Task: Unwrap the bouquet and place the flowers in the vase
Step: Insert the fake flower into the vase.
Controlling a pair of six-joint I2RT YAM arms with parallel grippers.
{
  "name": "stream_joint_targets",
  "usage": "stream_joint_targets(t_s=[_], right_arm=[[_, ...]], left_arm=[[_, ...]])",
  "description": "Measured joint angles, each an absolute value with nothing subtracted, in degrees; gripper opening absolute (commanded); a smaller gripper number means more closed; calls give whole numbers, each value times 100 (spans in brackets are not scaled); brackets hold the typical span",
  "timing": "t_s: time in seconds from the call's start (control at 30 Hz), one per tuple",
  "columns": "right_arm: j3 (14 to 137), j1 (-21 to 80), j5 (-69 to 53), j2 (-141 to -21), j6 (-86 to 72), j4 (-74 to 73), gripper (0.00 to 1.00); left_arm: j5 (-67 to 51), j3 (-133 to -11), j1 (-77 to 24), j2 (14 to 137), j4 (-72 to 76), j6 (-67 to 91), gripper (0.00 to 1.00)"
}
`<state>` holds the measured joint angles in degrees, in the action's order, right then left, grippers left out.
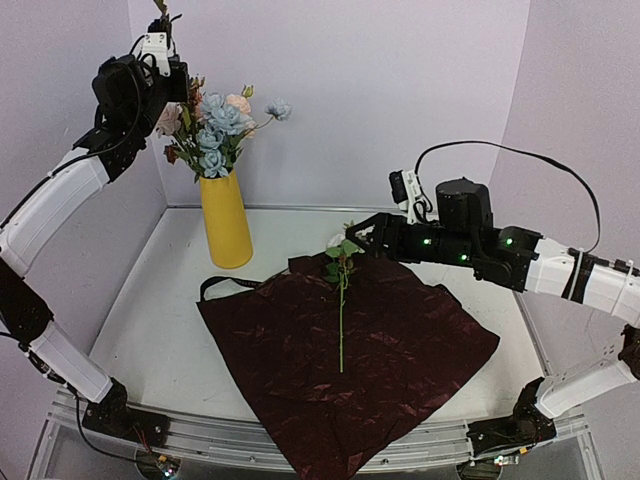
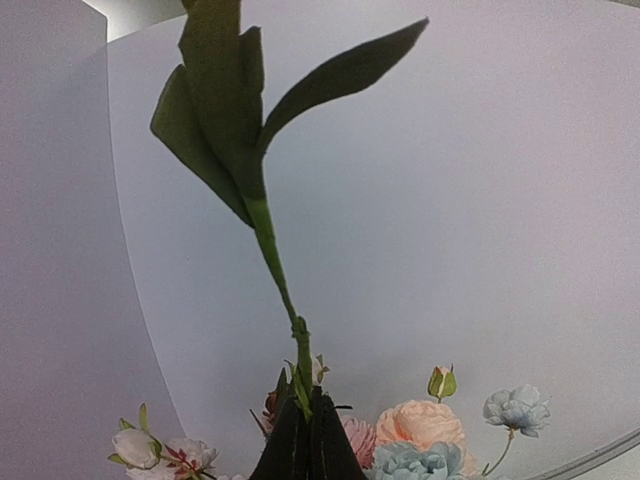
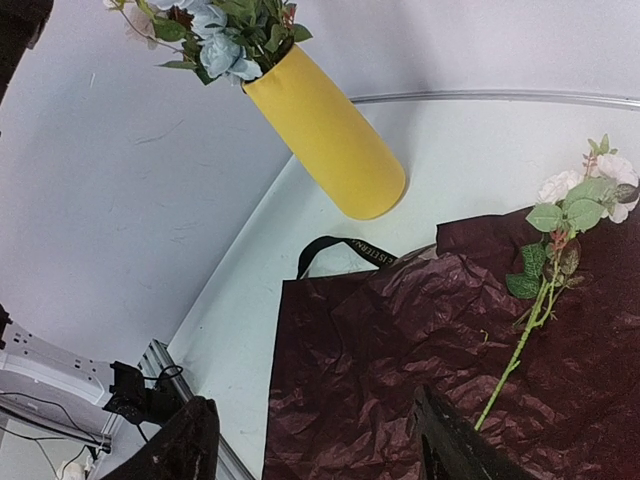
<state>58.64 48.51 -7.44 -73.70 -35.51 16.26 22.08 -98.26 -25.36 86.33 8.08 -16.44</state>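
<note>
Left gripper [image 2: 305, 415] clenched a leafy green artificial stem [image 2: 272, 250]; tall yellow tapered vase [image 1: 226, 225] stood below it. Right gripper [image 3: 318, 440] hung released, long-stemmed cream rose [image 1: 341, 300] just ahead on crinkled dark red paper [image 1: 400, 350]. Risk: stem could snag crowded blooms [image 1: 218, 125], missing the vase.

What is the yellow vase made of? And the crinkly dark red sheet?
The yellow vase looks like smooth ceramic or plastic: even colour, soft sheen. The dark red sheet looks like thin wrapping paper: fine crinkles that catch light.
</note>
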Motion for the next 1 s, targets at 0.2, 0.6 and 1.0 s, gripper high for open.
stream_joint_targets(t_s=[0.2, 0.6, 1.0], right_arm=[[5917, 4851, -744, -7506, -3529, 1627, 67], [5994, 4851, -776, -7577, -3514, 1629, 67], [6007, 4851, -793, -7630, -3516, 1629, 67]], left_arm=[[2068, -9819, -2539, 8652, 820, -1553, 0], [1871, -9682, -2538, 8292, 866, -1565, 0], [1666, -9750, -2539, 8093, 927, -1988, 0]])
